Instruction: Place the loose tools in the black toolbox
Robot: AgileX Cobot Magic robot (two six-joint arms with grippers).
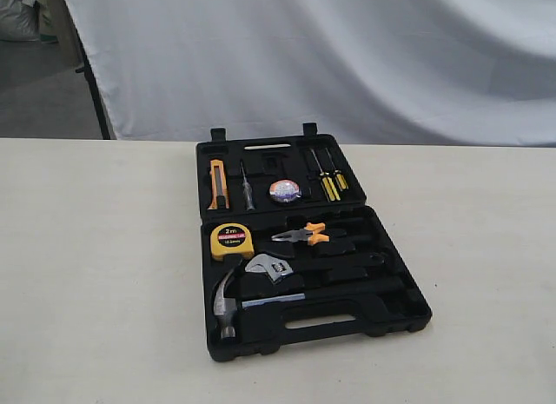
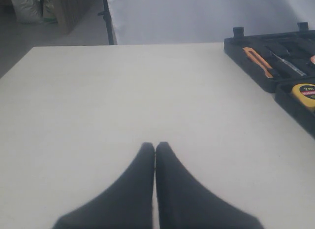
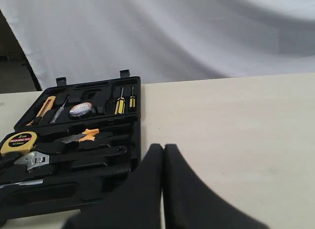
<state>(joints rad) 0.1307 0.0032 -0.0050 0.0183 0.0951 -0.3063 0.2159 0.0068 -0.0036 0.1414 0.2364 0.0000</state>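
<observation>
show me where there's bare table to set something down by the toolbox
Wide bare table lies left and right of the black toolbox in the exterior view; a narrower strip runs along its handle side. Crowded inside: hammer, wrench, tape measure and pliers fill the recesses.

A: Toolbox (image 1: 395,315), matt black moulded plastic?
B: Yes, with a faint sheen along the rim. Bright polished steel on the hammer (image 1: 228,300) at seven o'clock inside, duller silver metal on the wrench (image 1: 268,267) jaw.
A: And the tape roll (image 1: 284,191) near twelve?
B: Glossy, catching light.
A: Table (image 1: 95,274)?
B: Smooth, matt, pale, with faint wood-like grain. Beyond, at twelve o'clock, soft white cloth (image 1: 347,56), creased.
</observation>
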